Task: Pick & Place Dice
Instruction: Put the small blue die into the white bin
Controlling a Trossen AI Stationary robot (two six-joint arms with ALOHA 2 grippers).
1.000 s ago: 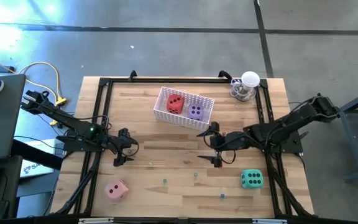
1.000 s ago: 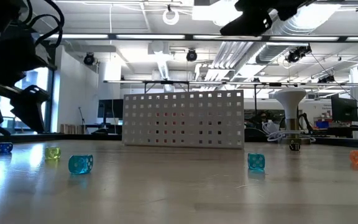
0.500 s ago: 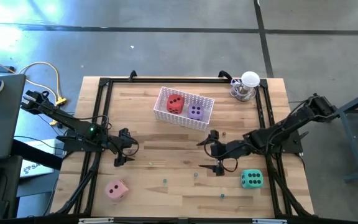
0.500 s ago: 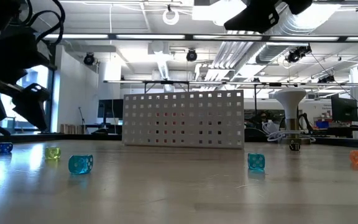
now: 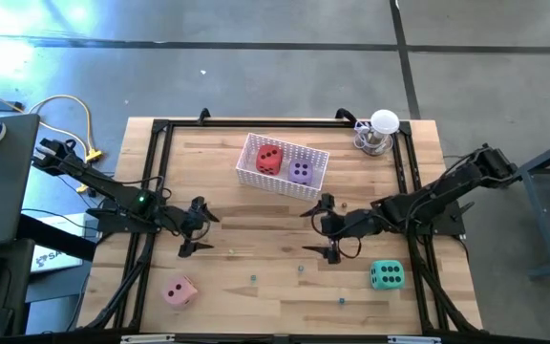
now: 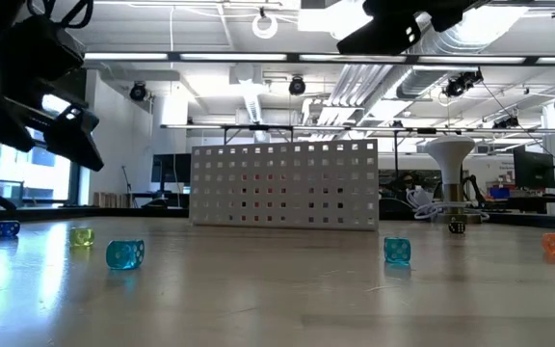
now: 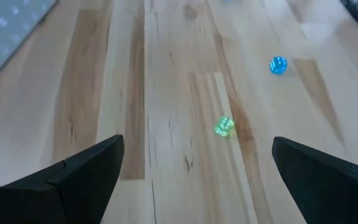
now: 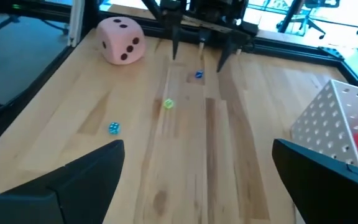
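We see the red die [image 5: 268, 160] and the purple die [image 5: 301, 172] side by side inside the white perforated basket [image 5: 252, 174], which sits toward the far edge of the tabletop [image 5: 246, 234], near its middle. The green die [image 5: 386, 275] rests on the wood toward the near right corner, and the pink die [image 5: 179, 290] toward the near left corner; both lie apart from either arm.

The right end effector [image 5: 327, 227] hovers over the middle of the tabletop, between the basket and the green die. Its fingers are spread wide and grip nothing. The left end effector [image 5: 192, 227] hangs over the left half of the tabletop, above and beyond the pink die, its fingers likewise parted and empty.

Several tiny translucent dice are scattered on the wood: a small green one [image 7: 224, 126] and a small blue one [image 7: 278, 65] show ahead of the left wrist. A white-topped stand [image 5: 380, 132] occupies the far right corner.
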